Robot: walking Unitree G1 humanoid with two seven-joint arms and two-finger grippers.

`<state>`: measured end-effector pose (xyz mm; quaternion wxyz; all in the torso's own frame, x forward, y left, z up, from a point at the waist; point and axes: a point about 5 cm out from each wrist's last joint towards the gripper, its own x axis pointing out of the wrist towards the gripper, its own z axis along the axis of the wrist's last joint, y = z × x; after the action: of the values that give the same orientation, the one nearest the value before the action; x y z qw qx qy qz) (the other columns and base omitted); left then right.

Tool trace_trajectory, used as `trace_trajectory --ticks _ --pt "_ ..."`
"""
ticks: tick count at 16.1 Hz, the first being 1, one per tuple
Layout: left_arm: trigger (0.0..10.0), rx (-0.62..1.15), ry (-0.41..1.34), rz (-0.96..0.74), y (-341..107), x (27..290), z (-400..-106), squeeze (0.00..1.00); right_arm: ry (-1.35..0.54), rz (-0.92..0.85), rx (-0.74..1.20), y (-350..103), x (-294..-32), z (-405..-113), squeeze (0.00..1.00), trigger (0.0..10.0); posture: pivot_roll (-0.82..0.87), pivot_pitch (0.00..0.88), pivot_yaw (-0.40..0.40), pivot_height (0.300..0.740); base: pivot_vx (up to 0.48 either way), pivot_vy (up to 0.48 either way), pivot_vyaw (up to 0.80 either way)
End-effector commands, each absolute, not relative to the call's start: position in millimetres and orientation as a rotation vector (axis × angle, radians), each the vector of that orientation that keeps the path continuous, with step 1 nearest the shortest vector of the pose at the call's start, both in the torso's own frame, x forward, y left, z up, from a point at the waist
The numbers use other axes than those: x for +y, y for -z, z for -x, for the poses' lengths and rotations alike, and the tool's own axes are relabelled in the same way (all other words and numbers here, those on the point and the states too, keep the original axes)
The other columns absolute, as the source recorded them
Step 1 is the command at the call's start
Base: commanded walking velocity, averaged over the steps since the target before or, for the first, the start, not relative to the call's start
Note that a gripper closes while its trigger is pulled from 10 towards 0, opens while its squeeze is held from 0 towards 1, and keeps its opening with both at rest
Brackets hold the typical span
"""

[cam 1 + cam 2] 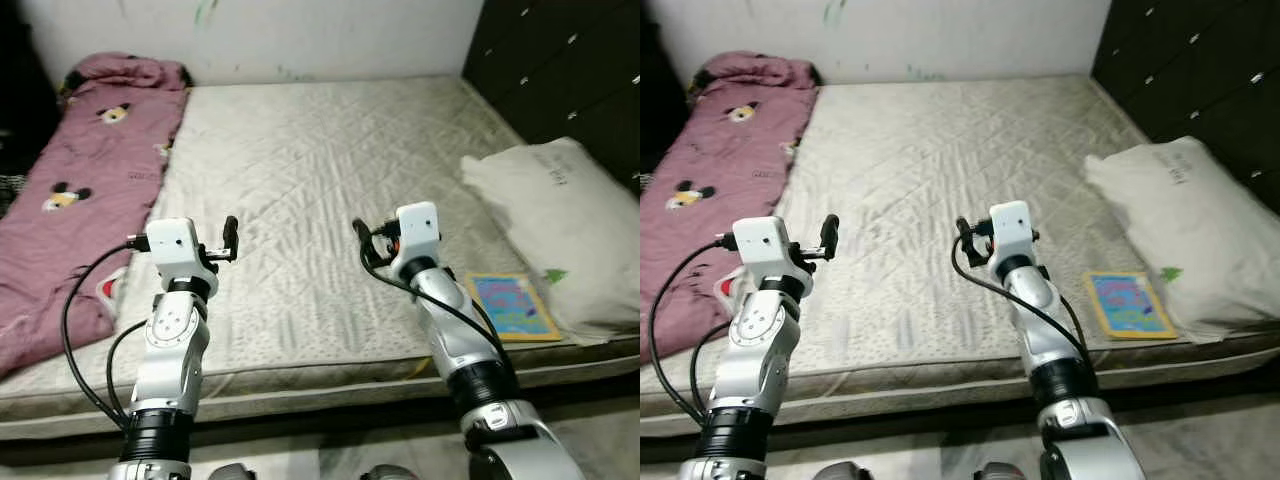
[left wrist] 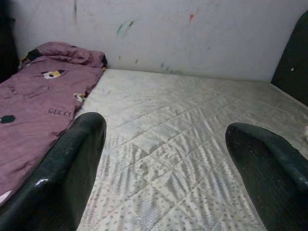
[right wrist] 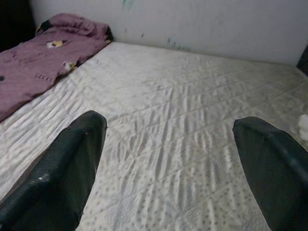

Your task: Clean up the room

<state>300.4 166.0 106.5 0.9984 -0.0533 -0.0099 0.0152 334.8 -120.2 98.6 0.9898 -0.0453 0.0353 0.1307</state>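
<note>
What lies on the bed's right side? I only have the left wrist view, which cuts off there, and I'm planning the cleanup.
Observer: A white pillow lies along the right edge of the mattress.
Operator: Anything else near it?
Observer: A colourful book lies flat by the pillow, near the front right corner.
Operator: Where's the other gripper?
Observer: The right gripper hangs open over the mattress beside the left gripper, holding nothing.

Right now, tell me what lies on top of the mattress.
On the mattress: a purple blanket along its left side, a white pillow at right, a colourful book beside it. Anything beneath them is hidden.
</note>
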Motion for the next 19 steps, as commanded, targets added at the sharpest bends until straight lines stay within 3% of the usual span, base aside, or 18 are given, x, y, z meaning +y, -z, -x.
trace_trajectory --ticks 1,8,19 --pt "10.0 -0.004 -0.018 0.106 -104 168 -300 0.0 -0.272 0.098 0.045 -105 -118 -335 0.0 10.0 -0.1 0.0 0.037 0.74 0.0 0.48 0.0" --pt "10.0 -0.032 -0.007 0.105 -110 166 -298 0.0 -0.118 -0.081 0.037 -107 -126 -335 0.0 10.0 -0.1 0.0 0.018 0.74 0.0 0.48 0.0" --pt "10.0 -0.044 -0.025 0.107 -113 166 -300 0.0 -0.242 -0.038 0.045 -109 -113 -338 0.0 10.0 -0.08 0.0 -0.006 0.74 0.0 0.48 -0.04"
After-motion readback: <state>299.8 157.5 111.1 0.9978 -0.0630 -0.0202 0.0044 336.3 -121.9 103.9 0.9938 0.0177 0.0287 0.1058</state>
